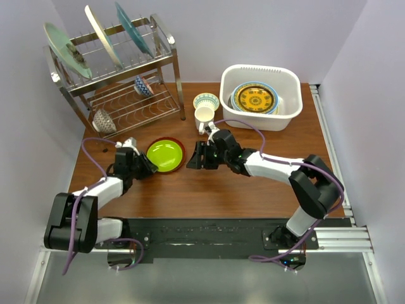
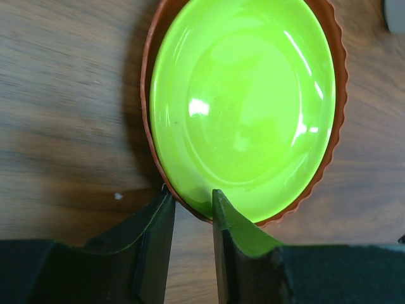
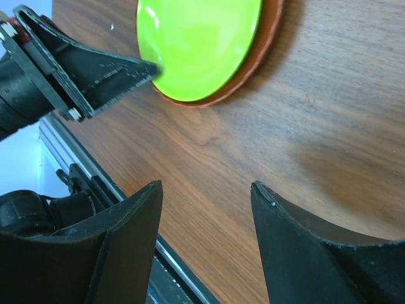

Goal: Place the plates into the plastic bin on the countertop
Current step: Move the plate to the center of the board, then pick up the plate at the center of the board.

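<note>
Straddling the rim of the lime green plate [image 2: 243,107] to lift it, the left pincer [image 2: 192,195] may be pinching, I cannot tell; the right pincer [image 3: 205,187] hovers beside that plate, spread.

Round glossy lime-green plate [image 1: 166,154]: plain, unpatterned. Scalloped red-orange plate [image 2: 341,82] beneath: solid colour at the rim. Flat wooden countertop [image 1: 253,190]: reddish-brown, dark streaked grain. Rounded plastic bin [image 1: 288,117]: white. Yellow patterned plate [image 1: 254,98] inside: dark medallion motif; blue-rimmed plate [image 1: 276,102] under it. Metal wire dish rack [image 1: 126,104]: silver. Upright on it: pale green plate [image 1: 66,50], cream plate [image 1: 103,37], teal plate [image 1: 133,30]. Ceramic mug [image 1: 204,116]: white.
</note>
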Action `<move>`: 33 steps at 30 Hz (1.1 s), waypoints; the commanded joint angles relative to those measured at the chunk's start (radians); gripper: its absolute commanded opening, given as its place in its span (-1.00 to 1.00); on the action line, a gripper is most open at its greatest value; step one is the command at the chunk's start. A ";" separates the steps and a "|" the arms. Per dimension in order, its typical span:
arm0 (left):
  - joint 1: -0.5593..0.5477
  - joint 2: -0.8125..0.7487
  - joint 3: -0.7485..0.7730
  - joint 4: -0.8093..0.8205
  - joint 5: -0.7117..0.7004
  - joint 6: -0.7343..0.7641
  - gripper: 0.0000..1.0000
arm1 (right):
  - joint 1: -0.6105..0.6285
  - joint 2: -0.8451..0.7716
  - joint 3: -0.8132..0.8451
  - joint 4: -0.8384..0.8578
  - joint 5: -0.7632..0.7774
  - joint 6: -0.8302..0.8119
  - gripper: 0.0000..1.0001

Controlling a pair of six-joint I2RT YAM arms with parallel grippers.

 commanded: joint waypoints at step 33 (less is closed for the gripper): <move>-0.194 -0.104 -0.098 -0.158 -0.016 -0.035 -0.37 | 0.018 0.173 0.004 0.094 0.084 -0.001 0.21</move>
